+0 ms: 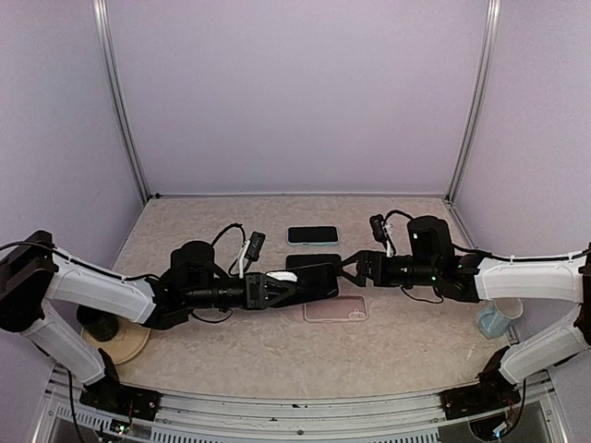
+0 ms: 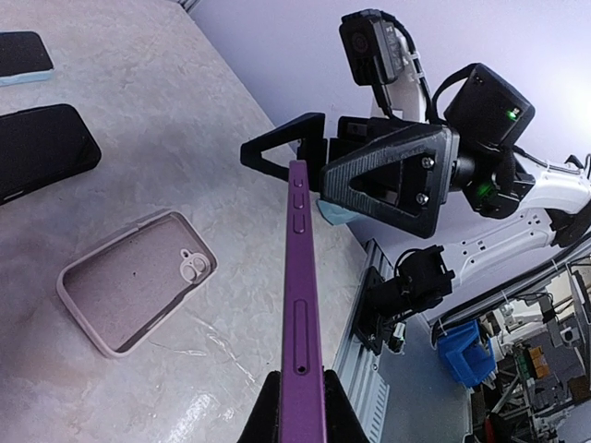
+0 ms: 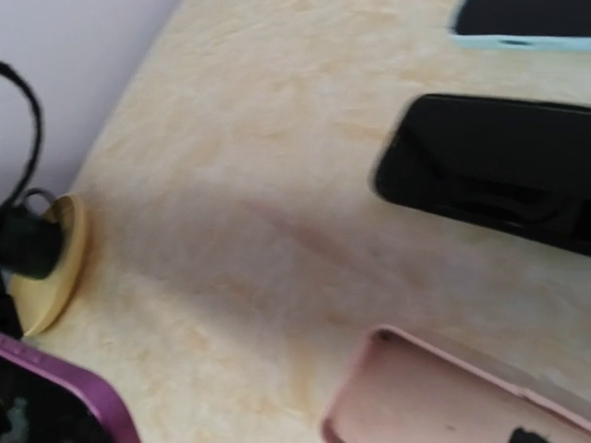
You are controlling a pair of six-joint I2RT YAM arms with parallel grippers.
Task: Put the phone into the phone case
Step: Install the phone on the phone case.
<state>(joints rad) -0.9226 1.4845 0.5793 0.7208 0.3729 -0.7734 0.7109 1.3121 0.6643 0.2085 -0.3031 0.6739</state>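
The left jaws are clenched tight on the purple phone (image 2: 303, 295). They pinch its near end and hold it on its thin edge, up off the tabletop (image 2: 185, 120). The right jaws are spread wide and grip nothing, with one finger (image 2: 388, 175) on each side of the phone's far end. I cannot tell if either finger touches it.

Seen from above, the two arms meet in the middle, and the held phone hangs close to the phone case (image 1: 337, 309), by its back edge. The phone case is pink and empty. It lies flat on the tabletop with its open side up.

Just behind the phone case lies a black phone (image 2: 37, 148) with a dark screen, and farther back a phone in a light blue case (image 1: 312, 235). Far to the left of the phone case sits a round yellow stand (image 1: 129, 343) with a black thing on it.
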